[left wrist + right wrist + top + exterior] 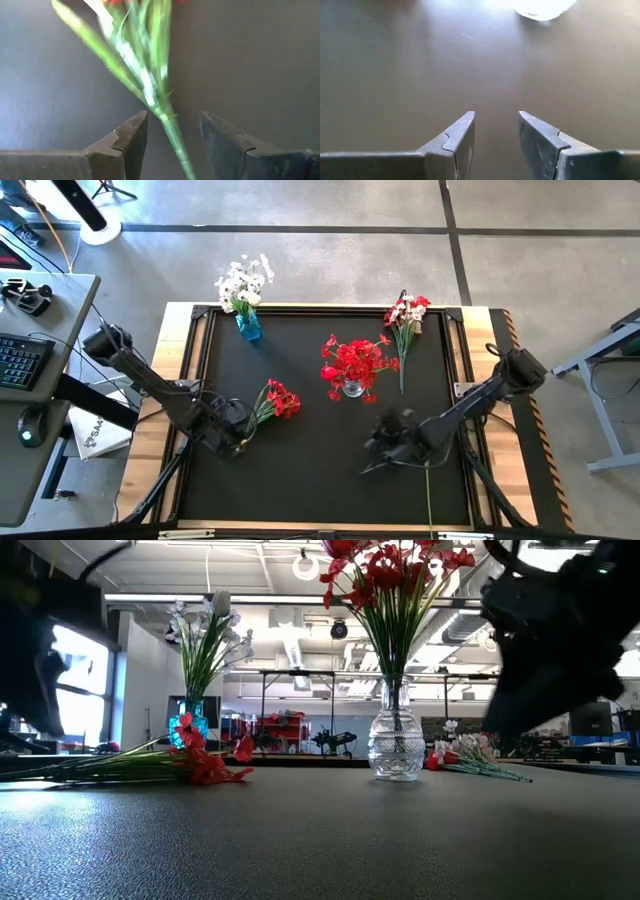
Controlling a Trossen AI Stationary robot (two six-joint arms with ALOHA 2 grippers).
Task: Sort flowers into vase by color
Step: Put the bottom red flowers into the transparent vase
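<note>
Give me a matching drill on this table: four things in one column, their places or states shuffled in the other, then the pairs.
1. blue vase
2. clear vase
3. red sprig
4. mixed bunch

A. lying by the table's far right corner
B. holds red flowers, mid-table
C. stem between the left gripper's open fingers
D. holds white flowers, far edge

Pairs: 1-D, 2-B, 3-C, 4-A

Table top [320,470] — matt black, finely pebbled, with a pale wood rim [330,307]. Clear vase [396,745]: cut, glossy glass. Blue vase [248,326] — glassy. Fingers [131,142] look matt dark plastic.
</note>
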